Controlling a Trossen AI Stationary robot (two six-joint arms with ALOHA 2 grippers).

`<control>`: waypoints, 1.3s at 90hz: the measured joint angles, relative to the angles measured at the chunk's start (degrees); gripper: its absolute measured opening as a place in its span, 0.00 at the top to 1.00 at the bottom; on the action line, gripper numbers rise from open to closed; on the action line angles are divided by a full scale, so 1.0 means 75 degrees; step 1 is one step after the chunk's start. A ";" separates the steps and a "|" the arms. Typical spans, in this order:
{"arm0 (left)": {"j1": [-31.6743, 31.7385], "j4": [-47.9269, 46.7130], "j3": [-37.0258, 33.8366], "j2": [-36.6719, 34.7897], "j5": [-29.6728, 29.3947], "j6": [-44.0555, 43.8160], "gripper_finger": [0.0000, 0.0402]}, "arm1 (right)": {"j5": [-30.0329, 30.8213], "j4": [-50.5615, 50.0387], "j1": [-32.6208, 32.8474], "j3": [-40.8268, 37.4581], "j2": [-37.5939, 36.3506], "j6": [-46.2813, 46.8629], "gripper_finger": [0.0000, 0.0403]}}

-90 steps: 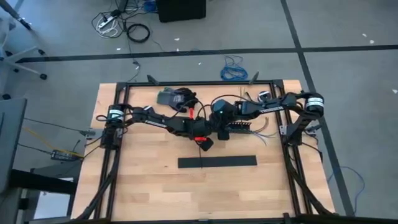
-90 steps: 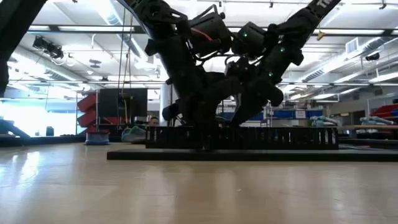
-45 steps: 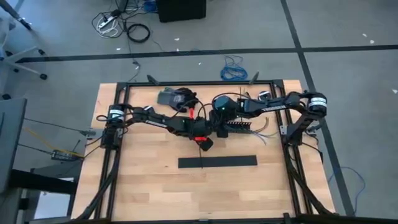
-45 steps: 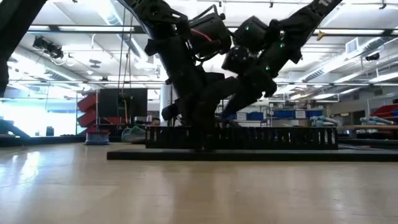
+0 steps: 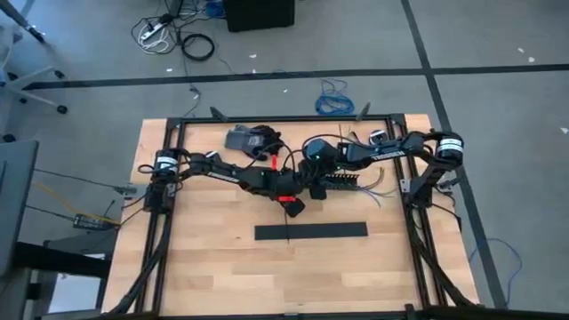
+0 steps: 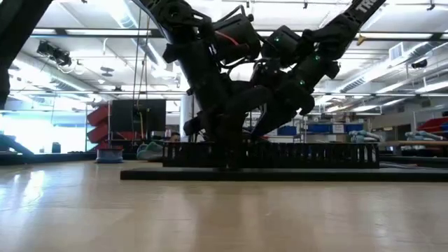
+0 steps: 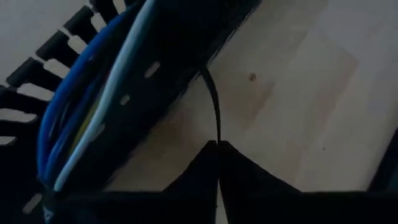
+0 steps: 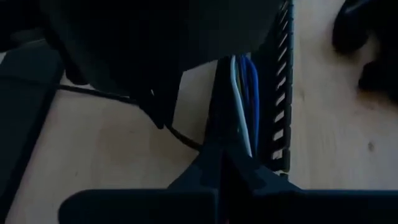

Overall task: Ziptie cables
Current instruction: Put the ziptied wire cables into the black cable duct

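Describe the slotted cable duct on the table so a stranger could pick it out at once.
On the wooden table, look at the middle of the far half, where the left gripper and right gripper meet. The slotted duct lies there, holding the blue and white cables. Its comb-like teeth set it apart from the smooth flat black bar nearer the front edge.

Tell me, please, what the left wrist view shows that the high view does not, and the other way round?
Only the left wrist view shows the thin black plastic ziptie pinched between the left gripper fingertips, which are shut on it, and the blue and white wires lying inside the black slotted duct.

Only the high view shows both arms meeting mid-table, the right gripper beside the left, the wide flat black bar nearer the front edge, and the wire ends fanning out past the duct.

Both show the duct, the wires and the wooden table.
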 joint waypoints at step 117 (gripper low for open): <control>0.0015 0.0392 -0.0001 0.0000 0.0164 -0.0036 1.00 | -0.0079 0.0707 0.0147 -0.0469 -0.0373 0.0340 1.00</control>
